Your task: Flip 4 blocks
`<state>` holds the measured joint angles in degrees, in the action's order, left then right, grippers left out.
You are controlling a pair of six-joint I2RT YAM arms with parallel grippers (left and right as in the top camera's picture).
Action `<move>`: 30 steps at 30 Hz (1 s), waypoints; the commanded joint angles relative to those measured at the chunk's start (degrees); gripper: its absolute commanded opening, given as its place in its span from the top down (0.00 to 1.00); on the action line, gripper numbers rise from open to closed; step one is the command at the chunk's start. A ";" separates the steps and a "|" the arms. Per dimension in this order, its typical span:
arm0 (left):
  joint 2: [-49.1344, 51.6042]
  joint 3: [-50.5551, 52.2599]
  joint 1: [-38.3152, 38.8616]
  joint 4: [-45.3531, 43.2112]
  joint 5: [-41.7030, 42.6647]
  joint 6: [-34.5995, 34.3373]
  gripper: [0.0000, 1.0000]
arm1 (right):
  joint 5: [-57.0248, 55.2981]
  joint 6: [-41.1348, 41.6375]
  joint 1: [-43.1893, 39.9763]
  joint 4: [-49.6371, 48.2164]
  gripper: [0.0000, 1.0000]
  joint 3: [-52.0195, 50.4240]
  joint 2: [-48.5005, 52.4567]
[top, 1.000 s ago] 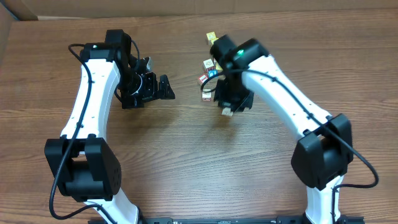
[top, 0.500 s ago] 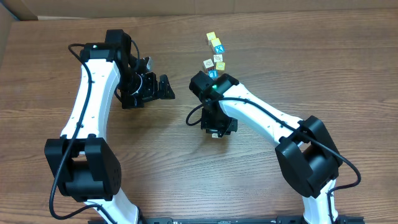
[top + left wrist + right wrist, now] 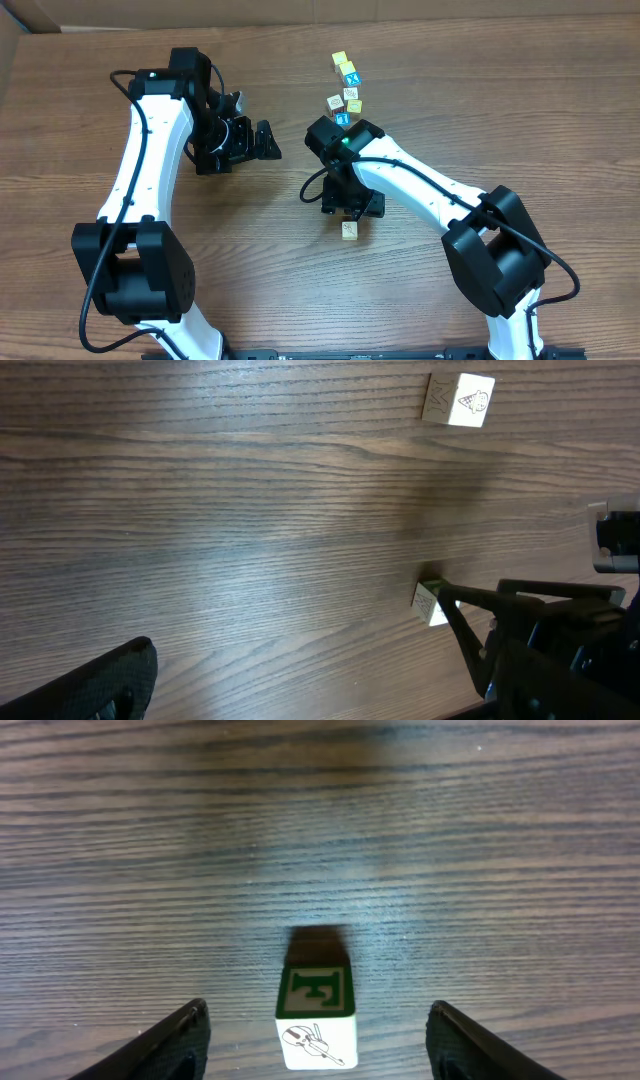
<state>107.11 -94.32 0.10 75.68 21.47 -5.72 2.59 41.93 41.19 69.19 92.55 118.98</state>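
One block, green T on one face and a violin picture on another, was seen resting on the wooden table between the spread fingers of the right gripper, touched by neither. Several other cubes were grouped nearer the far side of the table, apart from that block. The left gripper was held wide apart off to the left, clamped on nothing.

A brown wood-grain table fills the view, a plain tan surface lies beyond its far edge, and a yellow-topped cube sits near that edge.
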 commanded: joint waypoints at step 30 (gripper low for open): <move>0.68 -0.96 -0.44 0.11 0.42 0.39 0.00 | -4.13 0.09 4.66 -7.72 0.63 -7.72 -0.35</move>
<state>107.11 -94.32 0.10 75.68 21.47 -5.72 1.50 41.98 45.84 62.11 85.06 118.98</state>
